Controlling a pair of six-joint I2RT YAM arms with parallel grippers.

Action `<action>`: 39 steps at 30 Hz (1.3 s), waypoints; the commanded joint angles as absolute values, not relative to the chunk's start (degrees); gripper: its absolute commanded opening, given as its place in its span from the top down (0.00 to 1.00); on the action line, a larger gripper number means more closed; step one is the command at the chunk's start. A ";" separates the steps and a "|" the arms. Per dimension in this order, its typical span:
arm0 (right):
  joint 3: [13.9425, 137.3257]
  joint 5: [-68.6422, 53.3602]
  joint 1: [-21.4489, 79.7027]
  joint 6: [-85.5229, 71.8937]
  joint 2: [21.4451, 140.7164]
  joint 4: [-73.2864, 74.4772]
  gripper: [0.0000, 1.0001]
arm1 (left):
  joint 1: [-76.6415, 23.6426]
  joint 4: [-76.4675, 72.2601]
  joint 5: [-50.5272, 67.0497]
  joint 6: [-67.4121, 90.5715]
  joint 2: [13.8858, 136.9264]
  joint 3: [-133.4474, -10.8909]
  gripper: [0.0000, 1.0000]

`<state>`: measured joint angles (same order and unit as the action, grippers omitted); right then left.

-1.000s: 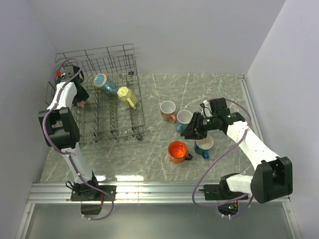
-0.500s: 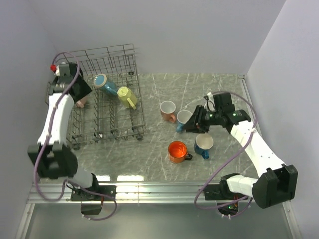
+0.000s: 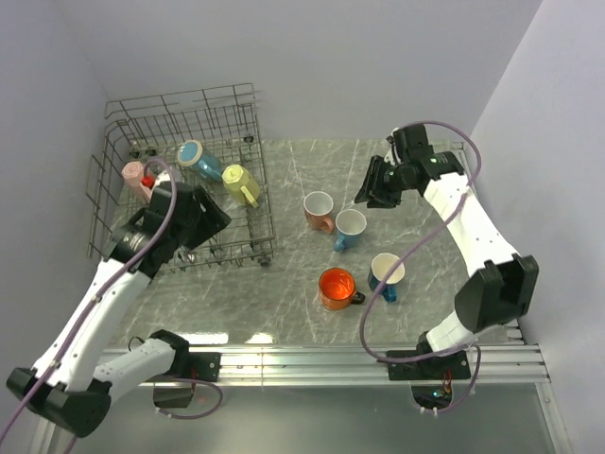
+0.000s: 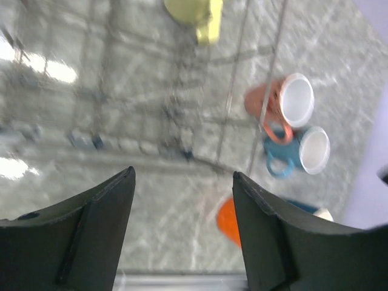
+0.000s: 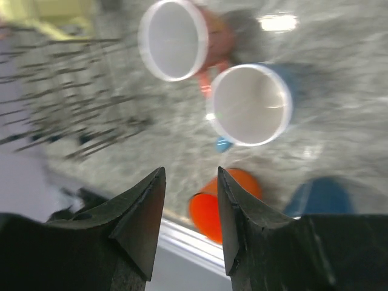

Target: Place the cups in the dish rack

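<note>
Far left, the dish rack (image 3: 189, 123) holds the pink mug (image 3: 133, 174), teal mug (image 3: 196, 157) and yellow mug (image 3: 238, 180), tipped among the tines. They look loaded. The left gripper (image 4: 182, 182) hangs over the rack's near side, jaws spread and empty. On the table, the salmon mug (image 3: 319, 210) and light blue mug (image 3: 350, 226) touch, crowding any pinch. The orange mug (image 3: 337, 287) and dark blue mug (image 3: 387, 273) sit nearer. The right gripper (image 5: 190, 176) hovers beyond them, jaws partly apart and empty.

Grey marbled table (image 3: 312, 170): bears wire dish rack (image 3: 203, 252) at left; to its right, upright, salmon mug (image 3: 319, 210) just beside light blue mug (image 3: 350, 227); nearer, orange mug (image 3: 337, 288) and dark blue mug (image 3: 387, 274).

Top camera overlooks everything; both wrist cameras share salmon mug (image 4: 296, 100).
</note>
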<state>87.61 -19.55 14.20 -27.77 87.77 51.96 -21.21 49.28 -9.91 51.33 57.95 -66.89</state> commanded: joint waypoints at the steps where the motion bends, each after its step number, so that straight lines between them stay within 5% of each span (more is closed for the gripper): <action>1: 90.79 -12.13 14.41 -24.35 91.57 56.95 0.53 | -26.34 50.36 -10.02 58.70 53.36 -64.87 0.31; 18: 99.32 -15.47 15.03 -29.53 105.99 57.13 0.53 | -51.14 49.75 -19.69 69.43 60.29 -66.27 0.36; 39: 91.50 -15.82 15.82 -38.31 110.04 48.09 0.47 | -51.77 51.14 -18.90 67.32 58.27 -62.49 0.37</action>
<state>92.23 -16.75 15.16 -36.03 110.00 51.68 -51.46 50.78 -18.85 67.22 59.44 -62.19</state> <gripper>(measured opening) 0.525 0.636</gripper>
